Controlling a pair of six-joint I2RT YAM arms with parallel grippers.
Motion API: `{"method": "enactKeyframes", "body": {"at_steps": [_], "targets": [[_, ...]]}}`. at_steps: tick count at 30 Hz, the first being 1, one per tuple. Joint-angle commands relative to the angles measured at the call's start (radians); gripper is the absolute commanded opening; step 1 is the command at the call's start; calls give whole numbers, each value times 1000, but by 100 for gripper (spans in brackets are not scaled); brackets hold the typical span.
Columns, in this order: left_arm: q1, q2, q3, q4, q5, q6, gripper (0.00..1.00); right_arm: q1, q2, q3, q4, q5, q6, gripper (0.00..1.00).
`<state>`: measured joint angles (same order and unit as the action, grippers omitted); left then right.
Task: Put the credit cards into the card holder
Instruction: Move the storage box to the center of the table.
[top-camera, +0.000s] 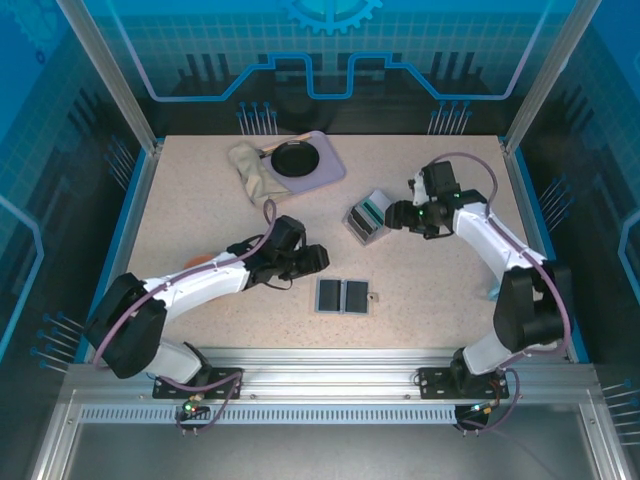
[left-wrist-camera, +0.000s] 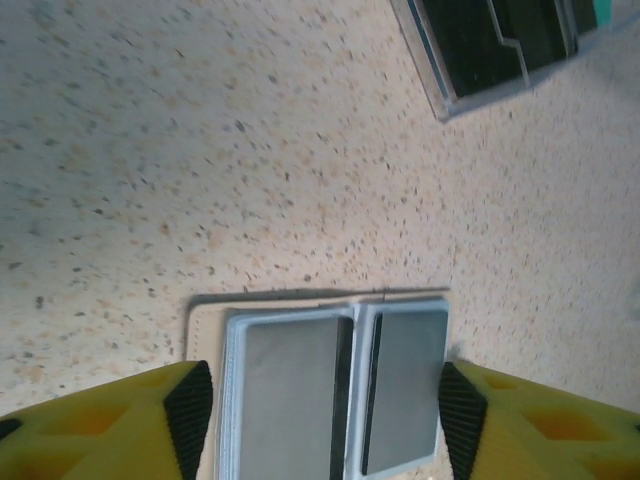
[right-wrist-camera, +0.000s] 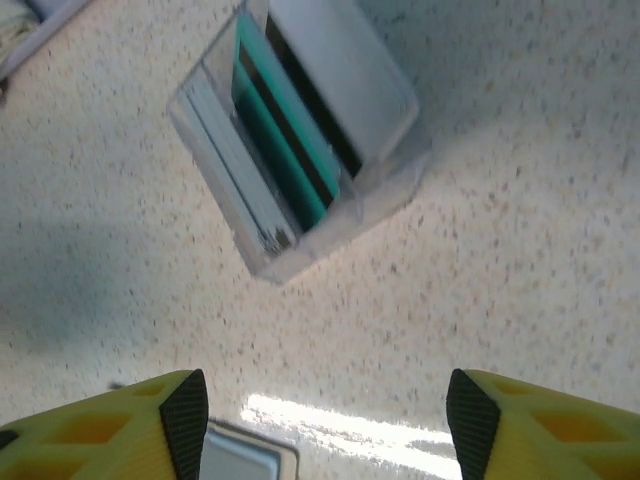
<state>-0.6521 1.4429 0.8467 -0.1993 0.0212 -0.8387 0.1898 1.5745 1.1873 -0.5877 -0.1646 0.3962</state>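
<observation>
My left hand (top-camera: 314, 259) hangs released over the speckled beige table (top-camera: 200, 210), its two yellow, black-padded fingers (left-wrist-camera: 190, 410) spread wide with nothing clamped between them. In my left wrist view it (left-wrist-camera: 325, 415) looks straight down on the small flat bifold card holder (left-wrist-camera: 335, 390), which lies open on the table with two dark grey panels framed in light grey and a tan edge showing along its top and left side; the finger pads stand to either side of it. From above, the card holder (top-camera: 343, 296) rests near the middle of the table's near half, just right of and nearer than my left hand and apart from it. My right hand (top-camera: 397, 215) is released too, its fingers (right-wrist-camera: 468, 420) wide apart and bare over the table (right-wrist-camera: 520, 300); it (right-wrist-camera: 325, 420) faces a small clear box-like tray (right-wrist-camera: 290, 262). The thin plastic credit cards (right-wrist-camera: 285, 140) stand upright in that tray, edge-on as teal, white and dark stripes. Seen from overhead, the cards (top-camera: 373, 207) and their tray (top-camera: 360, 232) sit just left of my right hand, farther back than the card holder and well apart from it. At the far side of the table lie a lavender rectangular tray (top-camera: 325, 165) carrying a round black object (top-camera: 293, 159) and a crumpled beige cloth (top-camera: 250, 170) touching its left edge.
</observation>
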Motion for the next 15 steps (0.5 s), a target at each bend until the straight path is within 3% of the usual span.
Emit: {"method": "enactKeyframes", "body": {"at_steps": [1,15], "targets": [[26,-27,-12,13,-27,-11,67,-22,78,90,-44,-39,-40,67],[77,-3,-5,60,1,-20,77,-41,330,410,-133,-67,-91,69]]}}
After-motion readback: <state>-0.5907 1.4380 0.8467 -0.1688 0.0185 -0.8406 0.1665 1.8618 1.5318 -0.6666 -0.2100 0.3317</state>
